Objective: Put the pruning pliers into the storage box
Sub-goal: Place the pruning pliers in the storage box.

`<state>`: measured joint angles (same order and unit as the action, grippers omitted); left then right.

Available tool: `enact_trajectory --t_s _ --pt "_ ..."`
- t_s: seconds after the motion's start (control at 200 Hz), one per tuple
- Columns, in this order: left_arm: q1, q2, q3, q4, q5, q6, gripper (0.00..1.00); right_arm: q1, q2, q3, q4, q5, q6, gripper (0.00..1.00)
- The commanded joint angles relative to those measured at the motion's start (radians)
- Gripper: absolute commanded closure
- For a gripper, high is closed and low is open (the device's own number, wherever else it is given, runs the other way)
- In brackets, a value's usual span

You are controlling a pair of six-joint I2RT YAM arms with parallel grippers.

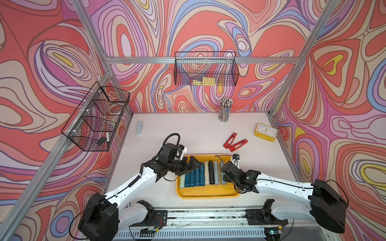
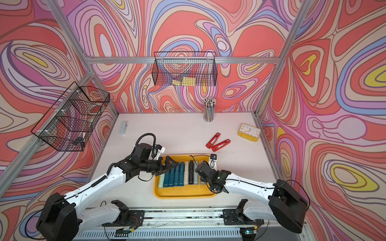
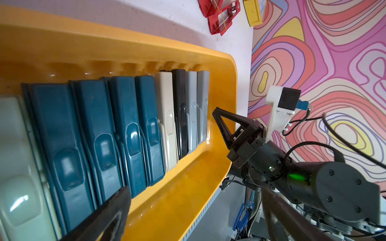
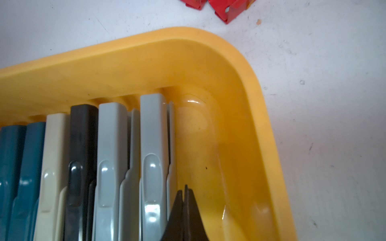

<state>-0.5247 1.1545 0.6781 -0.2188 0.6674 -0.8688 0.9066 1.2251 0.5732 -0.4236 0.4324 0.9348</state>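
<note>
Pruning pliers: row packed in storage box, lower centre; red pair and grey one loose on tabletop.
Handling: I judge light, stiff, slick; pinch the long sides mid-length.
Left gripper: spread, empty.
Right gripper: pressed together, empty.
Unclear: whether red pair interlock.

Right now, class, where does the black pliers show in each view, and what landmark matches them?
Top view: black pliers mid-row in the tray.
Top view: same place.
Left wrist: black pliers, third in after two grey pliers.
Right wrist: black pliers, same order.
Landmark: beige pliers touching it, in all views.
</note>
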Motion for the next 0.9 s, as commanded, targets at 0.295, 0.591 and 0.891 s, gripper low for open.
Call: enact_trajectory --t_s 0.295,0.591,0.891 --pt "-0.005 -0.006 0.005 0.02 -0.012 -0.009 0.01 0.004 0.074 0.031 0.036 -0.014 -0.03 1.0" --pt "-0.005 -0.004 0.003 0.019 -0.012 -0.005 0.01 0.005 0.113 0.043 0.066 -0.037 -0.043 1.0" --pt "-0.005 -0.005 0.0 0.019 -0.01 -0.002 0.01 0.004 0.14 0.052 0.085 -0.052 -0.048 1.0"
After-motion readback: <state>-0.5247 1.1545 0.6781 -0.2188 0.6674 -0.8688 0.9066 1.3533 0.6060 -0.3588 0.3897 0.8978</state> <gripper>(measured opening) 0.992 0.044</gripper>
